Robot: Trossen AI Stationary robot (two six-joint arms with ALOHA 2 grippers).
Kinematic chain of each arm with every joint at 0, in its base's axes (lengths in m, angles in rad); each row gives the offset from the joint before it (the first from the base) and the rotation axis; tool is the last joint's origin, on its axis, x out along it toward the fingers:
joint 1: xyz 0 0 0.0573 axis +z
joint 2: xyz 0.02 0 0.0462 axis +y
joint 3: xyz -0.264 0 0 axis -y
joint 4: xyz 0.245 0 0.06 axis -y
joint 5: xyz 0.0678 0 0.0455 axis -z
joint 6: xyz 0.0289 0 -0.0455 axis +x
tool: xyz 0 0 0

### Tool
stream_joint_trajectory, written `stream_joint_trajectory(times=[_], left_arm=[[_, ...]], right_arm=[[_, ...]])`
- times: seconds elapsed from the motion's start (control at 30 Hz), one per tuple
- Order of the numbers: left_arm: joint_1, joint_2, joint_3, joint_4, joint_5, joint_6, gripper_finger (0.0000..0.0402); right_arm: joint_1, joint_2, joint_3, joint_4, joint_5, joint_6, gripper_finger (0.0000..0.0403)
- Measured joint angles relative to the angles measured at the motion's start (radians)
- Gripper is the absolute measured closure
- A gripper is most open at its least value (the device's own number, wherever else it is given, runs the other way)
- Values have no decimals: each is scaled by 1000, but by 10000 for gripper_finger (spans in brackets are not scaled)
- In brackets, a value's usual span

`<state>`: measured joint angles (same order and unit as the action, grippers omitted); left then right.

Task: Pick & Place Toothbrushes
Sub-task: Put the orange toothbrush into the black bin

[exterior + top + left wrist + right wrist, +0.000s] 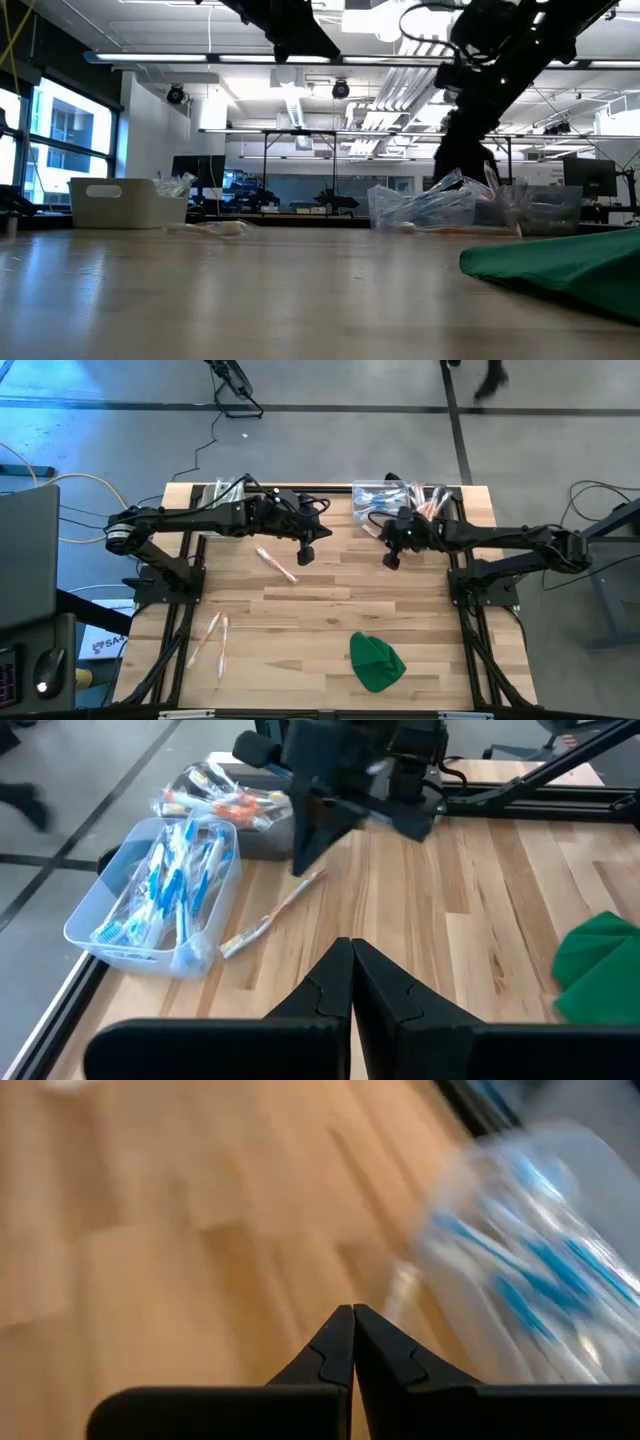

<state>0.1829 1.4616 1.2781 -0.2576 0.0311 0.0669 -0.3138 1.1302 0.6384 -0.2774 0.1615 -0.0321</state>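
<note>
So, your right wrist view is smeared, and only blue streaks in the clear bin (540, 1270) can be made out. Both grippers are pinched fully shut and empty: left gripper (306, 554) above mid-table, right gripper (391, 560) near that bin. One orange toothbrush (272, 913) lies on the wood beside the bin, apart from both jaws. Two more toothbrushes (212, 637) sit near the front-left edge.
</note>
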Motion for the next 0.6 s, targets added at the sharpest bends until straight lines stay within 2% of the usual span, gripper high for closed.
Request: stream_joint_trajectory(times=[0.2,0.47,0.6], left_arm=[[0,0,0,0,0,0,401],[0,0,0,0,0,1,401],[0,0,0,-9,1,1,401]], right_arm=[[-23,39,0,-83,146,100,400],[-29,193,0,-77,149,98,399],[-29,258,0,-70,153,60,369]])
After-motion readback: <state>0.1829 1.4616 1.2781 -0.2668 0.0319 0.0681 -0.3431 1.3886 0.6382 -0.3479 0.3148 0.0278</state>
